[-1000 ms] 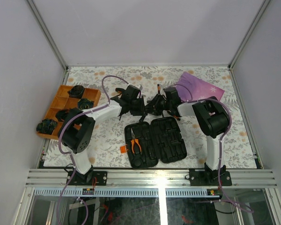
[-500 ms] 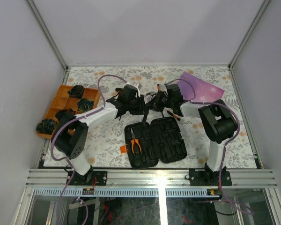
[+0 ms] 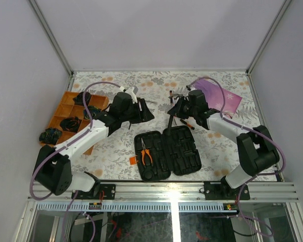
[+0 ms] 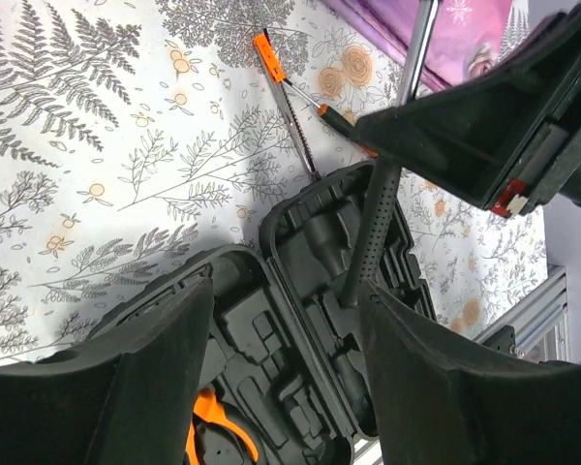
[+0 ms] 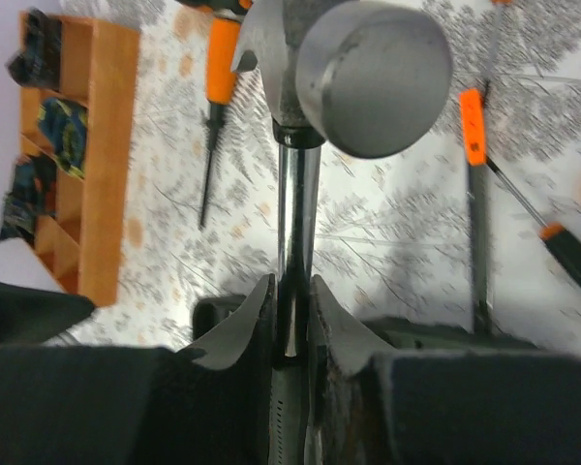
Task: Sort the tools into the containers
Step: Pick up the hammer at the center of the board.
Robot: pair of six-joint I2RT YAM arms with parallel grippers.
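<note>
Over the flowered bench (image 3: 116, 148), right fingers (image 5: 240, 325) clench the hammer (image 5: 373, 77) by its shaft; it may slip, missing the case (image 3: 184, 151). Left fingers (image 4: 126, 387) gape empty.

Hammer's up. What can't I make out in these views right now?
Hammer handle end: right wrist view, hidden behind right end effector.
Pliers: left wrist view, cut off by bottom edge and left fingers.
Black lumps in orange tray: top view, too small; right wrist view, blurred.
</note>
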